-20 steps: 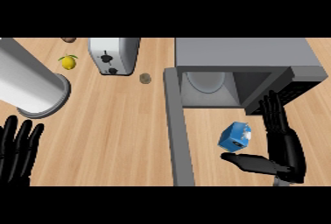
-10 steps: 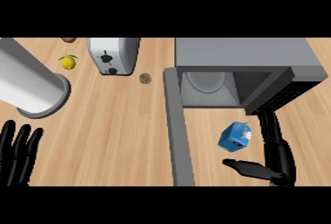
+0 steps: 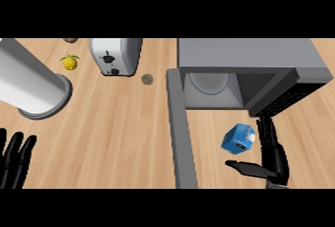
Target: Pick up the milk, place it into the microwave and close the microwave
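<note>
milk [image 3: 238, 138] on counter, before open microwave [image 3: 248, 66]; right hand [image 3: 271, 155] open beside it

Microwave [image 3: 252, 60] mouth gapes open above the milk [image 3: 238, 138]; its swung-out door [image 3: 182, 133] walls off the left side.

Light wooden counter [image 3: 118, 133] under even light

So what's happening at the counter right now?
The right hand is open beside the blue milk carton, fingers along its right side and thumb below it, not yet closed on it. The carton stands on the counter in front of the microwave, whose door is open. The left hand rests open at the lower left edge.
</note>
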